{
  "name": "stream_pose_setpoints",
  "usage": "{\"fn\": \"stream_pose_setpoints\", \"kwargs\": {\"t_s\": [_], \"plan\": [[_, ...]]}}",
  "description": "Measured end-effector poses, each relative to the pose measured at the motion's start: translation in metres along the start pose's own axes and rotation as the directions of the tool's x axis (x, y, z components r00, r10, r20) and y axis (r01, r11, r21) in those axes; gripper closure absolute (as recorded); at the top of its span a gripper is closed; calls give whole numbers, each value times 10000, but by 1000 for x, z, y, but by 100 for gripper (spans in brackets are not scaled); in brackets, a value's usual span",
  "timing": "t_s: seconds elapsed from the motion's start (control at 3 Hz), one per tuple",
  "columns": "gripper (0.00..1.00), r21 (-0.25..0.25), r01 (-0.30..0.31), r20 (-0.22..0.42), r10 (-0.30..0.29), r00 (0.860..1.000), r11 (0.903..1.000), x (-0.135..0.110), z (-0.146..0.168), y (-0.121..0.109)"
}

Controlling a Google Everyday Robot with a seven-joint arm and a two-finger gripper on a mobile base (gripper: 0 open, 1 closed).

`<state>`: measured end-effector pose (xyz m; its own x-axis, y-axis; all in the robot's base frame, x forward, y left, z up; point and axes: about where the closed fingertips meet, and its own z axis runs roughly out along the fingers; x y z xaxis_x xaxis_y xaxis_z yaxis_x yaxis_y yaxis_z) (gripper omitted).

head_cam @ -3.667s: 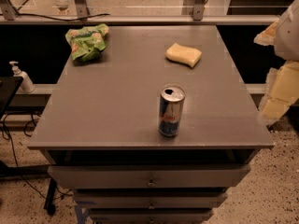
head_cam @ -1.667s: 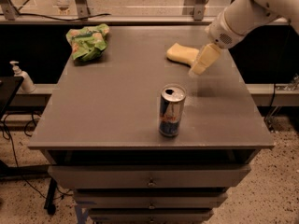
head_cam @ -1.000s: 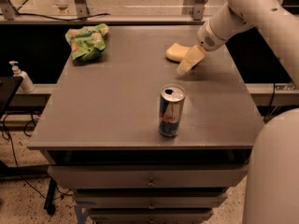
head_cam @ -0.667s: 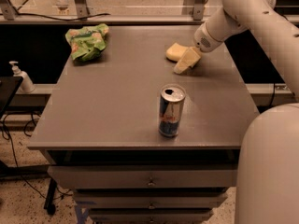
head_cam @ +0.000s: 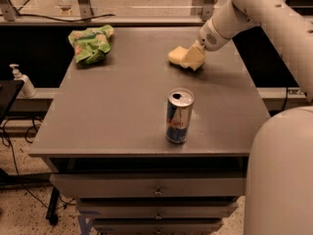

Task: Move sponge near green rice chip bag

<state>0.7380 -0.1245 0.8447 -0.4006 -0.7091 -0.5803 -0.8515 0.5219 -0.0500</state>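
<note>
The pale yellow sponge (head_cam: pixel 176 56) lies on the grey table (head_cam: pixel 112 111) at the back right. My gripper (head_cam: pixel 192 58) has come down from the right and is on the sponge's right end, its pale fingers covering that part. The crumpled green rice chip bag (head_cam: pixel 90 43) lies at the table's back left corner, far to the left of the sponge.
A blue-and-silver drink can (head_cam: pixel 179 115) stands upright near the table's front middle. My white arm (head_cam: pixel 264 13) reaches in from the upper right and its base (head_cam: pixel 281 175) fills the lower right. A soap dispenser (head_cam: pixel 22 81) stands left of the table. Drawers are below the tabletop.
My arm has swung in from the right edge and lowered to the sponge. The gripper has closed in from the sponge's right side onto it. The sponge has shifted slightly left; the bag and can have not moved.
</note>
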Motion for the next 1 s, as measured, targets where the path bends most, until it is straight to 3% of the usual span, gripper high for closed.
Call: {"fn": "stream_pose_setpoints", "kwargs": {"t_s": [0.33,0.67,1.0], "plan": [[85,-558,489,379,-468,9982,9972,-31,-8,32],[100,-940,1363,817,-1288,9883,9862,-74,-8,71],[100,-1180,2198,1069,-2077,9723,9684,-108,5,110]]}}
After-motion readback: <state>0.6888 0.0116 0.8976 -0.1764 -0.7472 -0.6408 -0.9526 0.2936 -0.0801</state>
